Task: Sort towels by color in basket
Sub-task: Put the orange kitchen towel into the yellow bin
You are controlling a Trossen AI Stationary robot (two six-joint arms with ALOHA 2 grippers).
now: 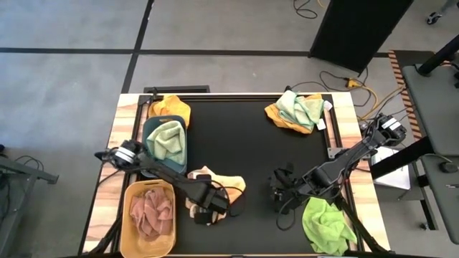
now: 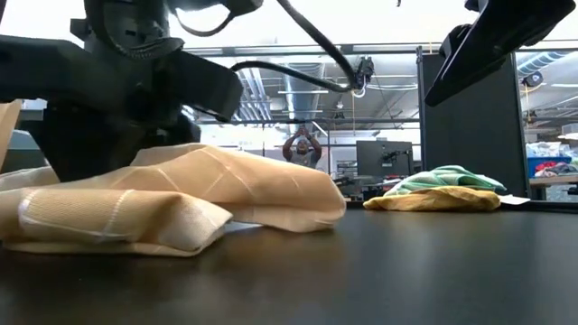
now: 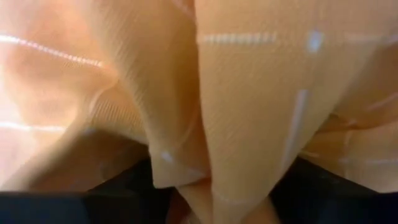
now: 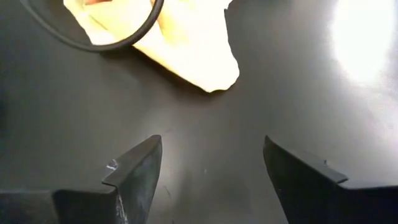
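Sorting is at the pick-up step: left end effector (image 1: pixel 203 213) sits down on the peach towel (image 1: pixel 219 185) near the table's (image 1: pixel 237 129) front, but I cannot tell its finger spread. Next it likely needs a firm pinch, a lift, and a carry to a basket (image 1: pixel 129 197). Right end effector (image 4: pixel 208 165) hovers wide and empty nearby; only its wrist view shows that.
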